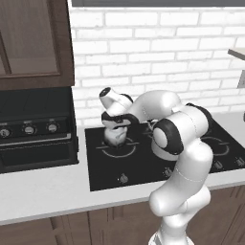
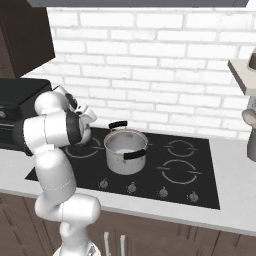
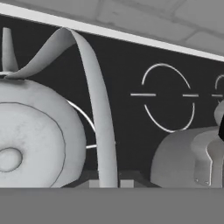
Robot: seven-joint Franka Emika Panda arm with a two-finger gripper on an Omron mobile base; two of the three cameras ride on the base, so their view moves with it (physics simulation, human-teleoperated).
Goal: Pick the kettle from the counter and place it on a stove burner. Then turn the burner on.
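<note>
The end effector [image 3: 107, 183] is pinched shut on the thin arched handle of the small rounded silvery-white kettle [image 3: 35, 135]: in the hand view the flat grey band of the handle curves up from between the two dark tips and arcs over the kettle's domed, matte top, with its short spout standing upright beyond. In the left base view the end effector [image 1: 115, 128] sits right over the kettle [image 1: 115, 136], which is at a thin white circular ring of a stove burner [image 1: 117, 150] at the left side of the black glass cooktop [image 1: 110, 167]; whether its base touches the glass or hangs just above it cannot be told.

Just to the right of the kettle stands a larger brushed-steel pot with black handles [image 2: 125, 150], open-topped and round-walled, near enough to crowd that side. The kettle's left side faces bare glass up to the cooktop's edge. Other ring burners [image 2: 179, 172] lie free beyond the pot, and a row of small round knobs [image 2: 131, 187] runs along the cooktop's front edge.

Left of the kettle, past the cooktop's edge, a black boxy appliance with three dials [image 1: 28, 129] sits on the smooth pale grey-white desk [image 1: 43, 191], beneath a dark wooden cabinet [image 1: 33, 43]. Behind the kettle rises a white brick wall [image 2: 150, 65].
</note>
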